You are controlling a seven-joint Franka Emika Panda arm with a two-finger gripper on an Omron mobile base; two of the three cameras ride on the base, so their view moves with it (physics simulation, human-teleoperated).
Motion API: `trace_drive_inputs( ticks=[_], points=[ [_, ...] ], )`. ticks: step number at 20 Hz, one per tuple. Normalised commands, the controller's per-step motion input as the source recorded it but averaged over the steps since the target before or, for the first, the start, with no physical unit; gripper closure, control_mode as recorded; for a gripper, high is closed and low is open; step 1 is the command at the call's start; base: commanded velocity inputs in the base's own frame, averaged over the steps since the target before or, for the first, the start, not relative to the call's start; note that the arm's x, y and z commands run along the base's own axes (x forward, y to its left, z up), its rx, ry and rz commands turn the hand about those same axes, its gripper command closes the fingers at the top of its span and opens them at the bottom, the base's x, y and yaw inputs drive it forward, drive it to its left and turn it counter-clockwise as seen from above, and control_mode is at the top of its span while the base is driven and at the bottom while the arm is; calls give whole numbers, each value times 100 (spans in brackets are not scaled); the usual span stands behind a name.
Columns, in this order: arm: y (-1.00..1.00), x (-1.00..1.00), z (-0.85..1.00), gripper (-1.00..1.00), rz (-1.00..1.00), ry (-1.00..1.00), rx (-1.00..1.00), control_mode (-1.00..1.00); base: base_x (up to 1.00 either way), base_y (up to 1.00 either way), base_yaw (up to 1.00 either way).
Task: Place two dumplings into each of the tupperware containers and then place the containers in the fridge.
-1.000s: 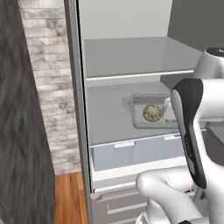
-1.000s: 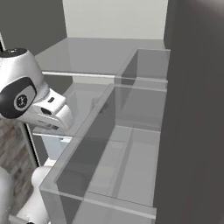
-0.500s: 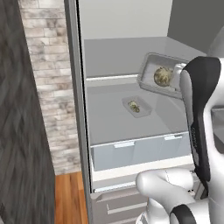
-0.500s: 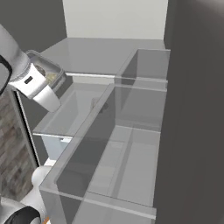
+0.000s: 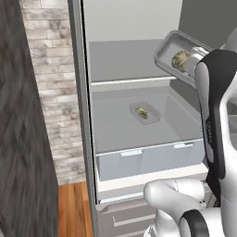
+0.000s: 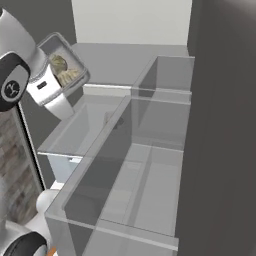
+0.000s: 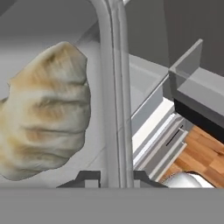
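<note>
Held container: a tupperware container with dumplings inside was up in the air, tilted, in front of the fridge's upper compartment.
Jaws: the gripper was pinched narrow on that container's rim.
Stored container: the other tupperware container sat flat on the fridge shelf, dumplings in it; their count was too small to tell.
Done, as judged: filling finished, one container stowed.
Left: setting the held one on a shelf and letting go.
Risk: the tilt could spill dumplings.
</note>
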Motion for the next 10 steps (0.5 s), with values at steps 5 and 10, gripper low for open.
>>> trace_drive_inputs(
  ticks=[5, 10],
  points=[
    [0, 96, 0, 100, 0, 1, 10, -100, 0, 0, 0],
    [-12, 88, -3, 100, 0, 1, 9, -100, 0, 0, 0]
  ],
)
